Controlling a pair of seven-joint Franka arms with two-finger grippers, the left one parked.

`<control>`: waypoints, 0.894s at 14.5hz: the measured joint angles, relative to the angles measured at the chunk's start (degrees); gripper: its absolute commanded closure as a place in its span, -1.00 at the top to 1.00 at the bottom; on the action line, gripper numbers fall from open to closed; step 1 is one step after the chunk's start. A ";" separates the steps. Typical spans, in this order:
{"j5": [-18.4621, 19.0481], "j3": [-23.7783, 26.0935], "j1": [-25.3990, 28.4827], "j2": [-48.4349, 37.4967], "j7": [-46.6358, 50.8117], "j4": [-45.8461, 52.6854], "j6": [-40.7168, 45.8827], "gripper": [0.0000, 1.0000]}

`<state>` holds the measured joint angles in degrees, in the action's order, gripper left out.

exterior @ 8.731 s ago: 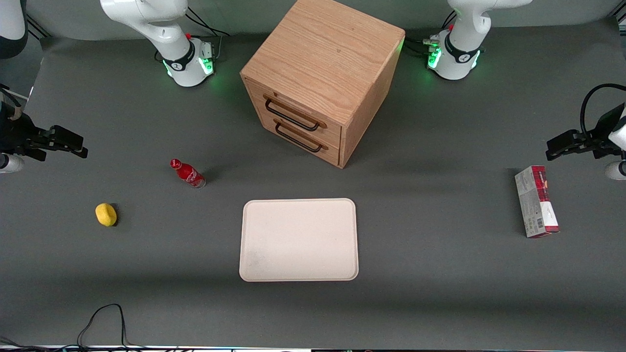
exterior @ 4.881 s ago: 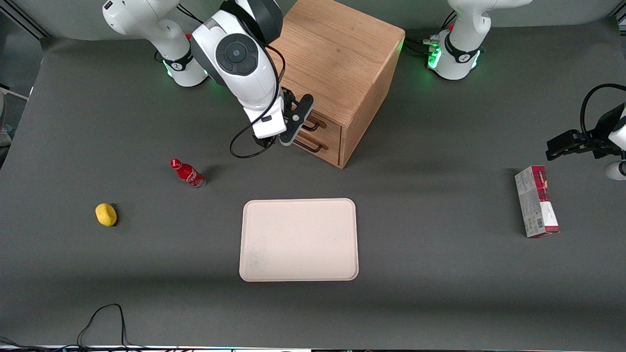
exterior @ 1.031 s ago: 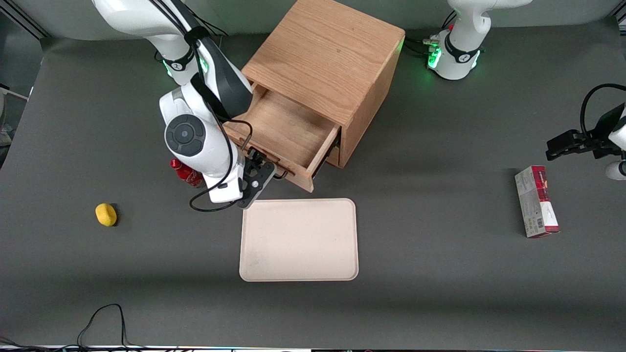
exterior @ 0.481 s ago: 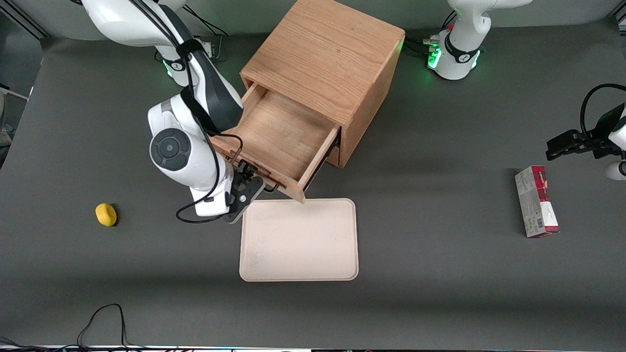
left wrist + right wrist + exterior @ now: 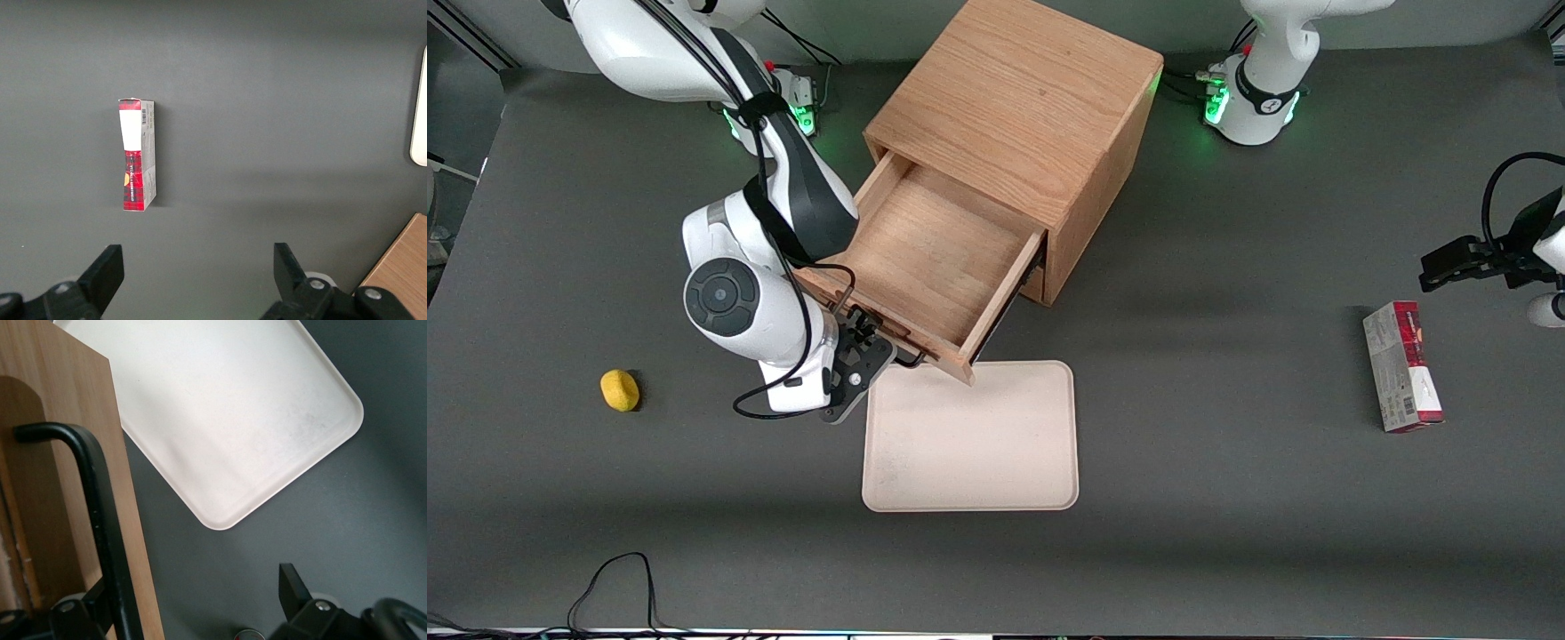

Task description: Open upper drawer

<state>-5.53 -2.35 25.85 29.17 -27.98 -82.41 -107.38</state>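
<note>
The upper drawer point(image 5: 925, 253) of the light-oak cube cabinet point(image 5: 1014, 98) stands pulled far out, and its wide shallow wooden tray is bare. My right gripper point(image 5: 869, 345) is at the drawer's front, nearer the front camera than the cabinet. In the right wrist view the gripper point(image 5: 197, 593) is open. The drawer's black wire bar handle point(image 5: 100, 520) runs between the fingers, close against one finger point(image 5: 100, 603), in front of the drawer front point(image 5: 67, 453). The bottom drawer is hidden under the upper one.
A cream tray point(image 5: 969, 436) lies right in front of the open drawer; it also shows in the right wrist view point(image 5: 220, 407). A yellow fruit point(image 5: 620, 390) lies toward the working arm's end. A red-and-white box point(image 5: 1400, 366) lies toward the parked arm's end.
The drawer went from shut to pulled far out. In the last second it slid farther out toward the front camera, and my gripper moved with its handle. The red bottle is now hidden under my arm.
</note>
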 measured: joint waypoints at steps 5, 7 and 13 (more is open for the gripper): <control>0.07 -0.13 -0.16 -0.15 0.00 4.45 3.44 1.00; 0.09 -0.26 -0.74 -0.48 0.00 9.09 7.81 1.00; 0.36 -2.08 -2.79 -4.53 7.14 16.72 15.42 1.00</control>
<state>-5.16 -4.44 23.06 24.65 -20.84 -65.69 -91.97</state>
